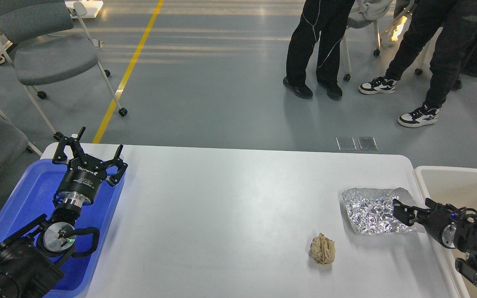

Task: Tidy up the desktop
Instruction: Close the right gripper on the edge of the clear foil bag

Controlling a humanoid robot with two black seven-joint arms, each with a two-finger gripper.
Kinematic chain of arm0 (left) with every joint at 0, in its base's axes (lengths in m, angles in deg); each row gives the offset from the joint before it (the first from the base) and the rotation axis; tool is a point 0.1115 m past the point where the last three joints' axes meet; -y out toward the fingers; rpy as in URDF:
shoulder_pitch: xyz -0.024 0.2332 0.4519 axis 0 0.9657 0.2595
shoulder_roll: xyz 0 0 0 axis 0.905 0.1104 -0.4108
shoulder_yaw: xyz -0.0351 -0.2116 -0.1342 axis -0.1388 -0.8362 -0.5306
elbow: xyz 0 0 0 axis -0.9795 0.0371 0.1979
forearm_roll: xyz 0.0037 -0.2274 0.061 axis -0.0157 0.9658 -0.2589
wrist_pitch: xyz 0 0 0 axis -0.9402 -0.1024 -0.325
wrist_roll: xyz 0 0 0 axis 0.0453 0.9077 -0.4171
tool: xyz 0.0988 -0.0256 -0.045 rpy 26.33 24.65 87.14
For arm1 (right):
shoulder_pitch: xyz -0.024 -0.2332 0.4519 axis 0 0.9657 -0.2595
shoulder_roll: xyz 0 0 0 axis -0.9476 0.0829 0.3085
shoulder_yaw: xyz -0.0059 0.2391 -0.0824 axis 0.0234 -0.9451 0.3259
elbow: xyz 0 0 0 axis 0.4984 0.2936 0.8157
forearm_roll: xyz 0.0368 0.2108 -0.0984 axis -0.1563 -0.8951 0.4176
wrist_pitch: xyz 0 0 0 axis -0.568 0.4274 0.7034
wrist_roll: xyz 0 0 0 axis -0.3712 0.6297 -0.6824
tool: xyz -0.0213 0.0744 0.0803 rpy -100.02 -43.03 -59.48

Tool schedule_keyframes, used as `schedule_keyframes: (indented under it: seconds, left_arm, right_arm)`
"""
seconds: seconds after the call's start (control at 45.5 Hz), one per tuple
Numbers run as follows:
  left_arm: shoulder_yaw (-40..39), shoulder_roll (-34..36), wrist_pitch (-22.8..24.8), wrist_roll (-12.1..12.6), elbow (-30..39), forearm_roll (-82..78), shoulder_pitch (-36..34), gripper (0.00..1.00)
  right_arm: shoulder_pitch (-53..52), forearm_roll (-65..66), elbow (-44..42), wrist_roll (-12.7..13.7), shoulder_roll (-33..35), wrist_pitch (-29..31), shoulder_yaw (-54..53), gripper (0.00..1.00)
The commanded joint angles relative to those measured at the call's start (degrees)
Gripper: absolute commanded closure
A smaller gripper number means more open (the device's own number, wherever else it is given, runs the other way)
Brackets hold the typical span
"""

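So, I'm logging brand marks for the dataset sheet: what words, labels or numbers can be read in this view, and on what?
White lettering on the body of the left end effector, seen upside down: looks like a brand name, too blurred to read for sure.
Smaller print on the ring below it: too small to read.
Right end effector, foil sheet, crumpled paper ball, desktop: no text visible.

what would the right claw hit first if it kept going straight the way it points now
Probably the crumpled foil sheet. The right claw points left, its tips at the foil's right edge. Its height above the foil is unclear from this single view.
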Motion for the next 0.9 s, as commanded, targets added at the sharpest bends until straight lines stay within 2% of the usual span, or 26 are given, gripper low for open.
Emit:
schedule_keyframes:
  seconds: [0.0,0.55,0.594,0.748,0.88]
  left_arm:
    - [0.0,0.0,0.0,0.0,0.0,0.0,0.0,0.0]
    - [-0.1,0.0,0.0,0.0,0.0,0.0,0.0,0.0]
    - [0.0,0.0,0.0,0.0,0.0,0.0,0.0,0.0]
    - [0.0,0.0,0.0,0.0,0.0,0.0,0.0,0.0]
    - [0.0,0.0,0.0,0.0,0.0,0.0,0.0,0.0]
  right_arm:
    - [0.9,-1.9,-4.9,0.0,-2.8,0.1,3.0,0.1]
    - [1.8,-2.9,-4.9,0.0,-2.8,0.3,3.8,0.22]
    - [1.8,-3.0,-4.9,0.0,-2.8,0.5,3.8,0.27]
    - [1.7,-5.0,-5.0,0.1,-2.8,3.0,3.8,0.54]
    - [1.8,-5.2,-5.0,0.1,-2.8,3.2,3.9,0.61]
